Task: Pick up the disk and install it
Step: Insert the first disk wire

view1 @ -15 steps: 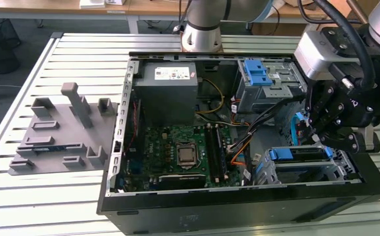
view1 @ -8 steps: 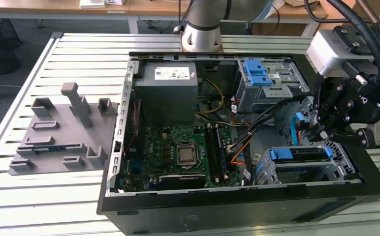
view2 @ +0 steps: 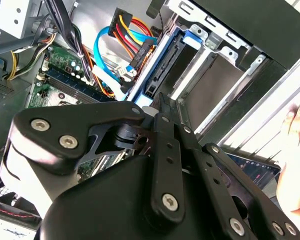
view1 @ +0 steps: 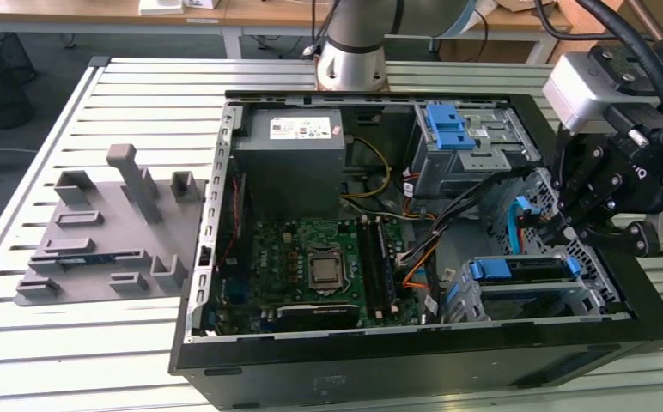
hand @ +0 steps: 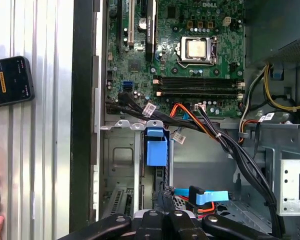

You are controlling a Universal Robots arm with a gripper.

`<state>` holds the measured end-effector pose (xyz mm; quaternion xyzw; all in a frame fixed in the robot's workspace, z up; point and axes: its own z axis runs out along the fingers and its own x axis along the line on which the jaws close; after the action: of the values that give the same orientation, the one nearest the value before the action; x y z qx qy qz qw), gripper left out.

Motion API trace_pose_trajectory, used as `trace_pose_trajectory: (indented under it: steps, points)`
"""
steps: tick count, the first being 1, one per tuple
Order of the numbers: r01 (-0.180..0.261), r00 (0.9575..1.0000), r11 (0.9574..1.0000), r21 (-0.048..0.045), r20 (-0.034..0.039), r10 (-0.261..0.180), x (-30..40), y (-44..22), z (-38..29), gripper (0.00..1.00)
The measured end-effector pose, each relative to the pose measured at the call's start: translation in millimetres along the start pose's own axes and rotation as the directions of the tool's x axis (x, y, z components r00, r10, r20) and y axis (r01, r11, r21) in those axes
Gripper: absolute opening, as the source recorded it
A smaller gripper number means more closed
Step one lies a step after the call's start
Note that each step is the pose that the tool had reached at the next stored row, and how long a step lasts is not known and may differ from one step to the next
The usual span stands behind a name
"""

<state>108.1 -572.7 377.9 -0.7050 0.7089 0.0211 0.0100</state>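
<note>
The disk (view1: pixel 523 269), silver in a blue carrier bracket, lies in the drive cage at the case's near corner on the exterior view's right. In the second wrist view the disk (view2: pixel 162 70) shows edge-on in its slot, with a black cable plug and blue data cable just beside it. The first wrist view shows the blue carrier tab of the disk (hand: pixel 156 146) sitting in the cage. My black gripper (view1: pixel 567 225) hangs over that cage. Its fingertips (view2: pixel 152 105) are drawn together at the near end of the blue bracket, and I see nothing held between them. The gripper (hand: pixel 165 216) sits just behind the bay.
The open computer case (view1: pixel 194 343) lies on a slatted metal table, with the motherboard (view1: pixel 320 266), grey power supply (view1: pixel 297 137) and an upper bay with a blue latch (view1: pixel 447 129). A grey fixture plate (view1: pixel 102 240) lies beside it. A phone (hand: pixel 7 80) and a person's hand (view2: pixel 295 130) are beside the case.
</note>
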Motion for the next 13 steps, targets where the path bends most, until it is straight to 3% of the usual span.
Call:
trace_pose_trajectory:
  steps: [8, 13]
  points:
    - [0.0, 1.0, 1.0, 0.0002, 0.0004, 0.0, -0.3, -0.4, 0.6, 0.11]
    - [0.0, 1.0, 1.0, 0.0011, 0.0, 0.0, -4.8, -0.4, 1.6, 0.11]
